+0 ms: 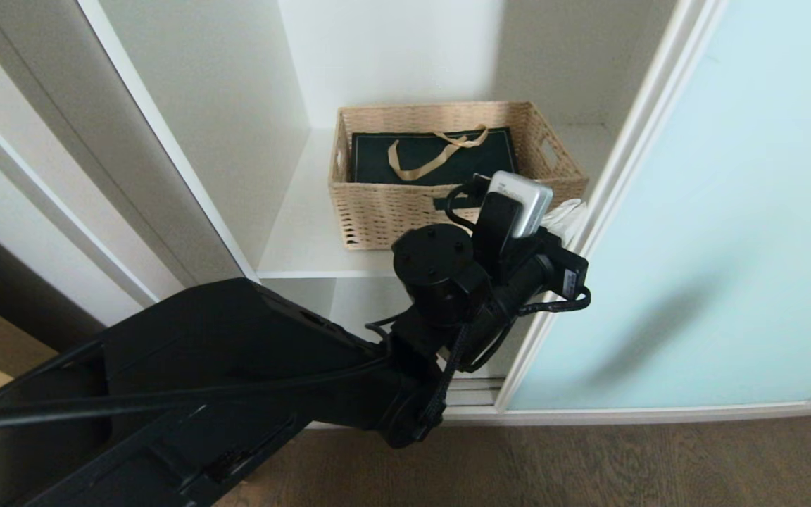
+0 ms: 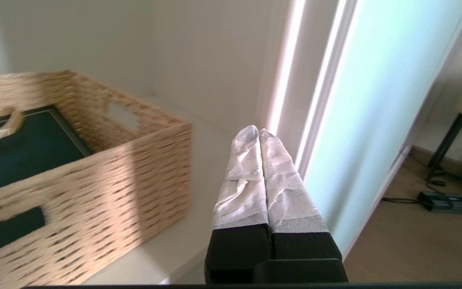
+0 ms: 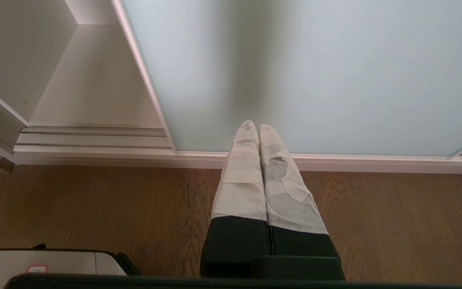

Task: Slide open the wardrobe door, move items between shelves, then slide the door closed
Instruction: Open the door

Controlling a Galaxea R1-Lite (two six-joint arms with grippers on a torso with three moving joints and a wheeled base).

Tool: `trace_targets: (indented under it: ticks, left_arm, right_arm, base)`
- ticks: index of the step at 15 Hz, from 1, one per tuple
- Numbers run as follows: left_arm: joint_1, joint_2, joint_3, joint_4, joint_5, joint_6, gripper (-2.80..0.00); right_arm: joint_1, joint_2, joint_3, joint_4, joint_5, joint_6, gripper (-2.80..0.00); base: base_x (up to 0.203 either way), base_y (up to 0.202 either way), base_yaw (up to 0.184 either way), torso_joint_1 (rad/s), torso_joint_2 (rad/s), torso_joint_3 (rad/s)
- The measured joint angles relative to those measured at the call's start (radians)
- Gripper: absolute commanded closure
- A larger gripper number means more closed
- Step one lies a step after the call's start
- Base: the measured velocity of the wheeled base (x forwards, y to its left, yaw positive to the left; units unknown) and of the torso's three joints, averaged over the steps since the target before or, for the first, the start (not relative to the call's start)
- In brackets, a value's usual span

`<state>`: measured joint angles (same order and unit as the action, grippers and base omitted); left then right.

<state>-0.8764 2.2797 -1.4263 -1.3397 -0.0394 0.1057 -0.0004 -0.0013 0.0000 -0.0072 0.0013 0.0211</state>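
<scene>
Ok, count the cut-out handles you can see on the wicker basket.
3: one in the basket's right end wall, one in its left end wall, one in its near long wall. The far wall may hide another.

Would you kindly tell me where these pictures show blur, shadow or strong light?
Left wrist view: the basket is smeared by motion blur, and a bright band of light runs down the door frame. Head view: a soft dark shadow lies on the door's glass, right of the left gripper. Right wrist view: a vertical shadow falls on the glass above the right gripper; the floor grain is sharp.
</scene>
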Motion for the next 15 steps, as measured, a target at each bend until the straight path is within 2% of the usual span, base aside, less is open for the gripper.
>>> trace_targets:
  ticks: [3,5,7,11,15]
  left_arm:
    - [0.0,0.004,-0.011,-0.021,0.049,0.027,0.0]
    - [0.028,0.002,-0.036,-0.037,0.09,0.112,0.0]
    - [0.087,-0.001,-0.08,-0.09,0.12,0.173,0.0]
    - [0.181,-0.074,-0.098,-0.054,0.169,0.183,0.0]
    - [0.206,-0.269,-0.055,0.116,0.241,0.183,0.0]
  right_arm:
    - [0.0,0.0,0.0,0.0,0.0,0.0,0.0]
    - [0.0,0.0,0.0,0.0,0.0,0.0,0.0]
    - [0.0,0.0,0.0,0.0,0.0,0.0,0.0]
    - [0.0,0.0,0.0,0.0,0.0,0.0,0.0]
    - [0.0,0.0,0.0,0.0,0.0,0.0,0.0]
  base:
    - [0.0,0.0,0.0,0.0,0.0,0.0]
    - [0.0,0.0,0.0,0.0,0.0,0.0]
    - [0.0,0.0,0.0,0.0,0.0,0.0]
    - [0.0,0.0,0.0,0.0,0.0,0.0]
    - [0.0,0.0,0.0,0.0,0.0,0.0]
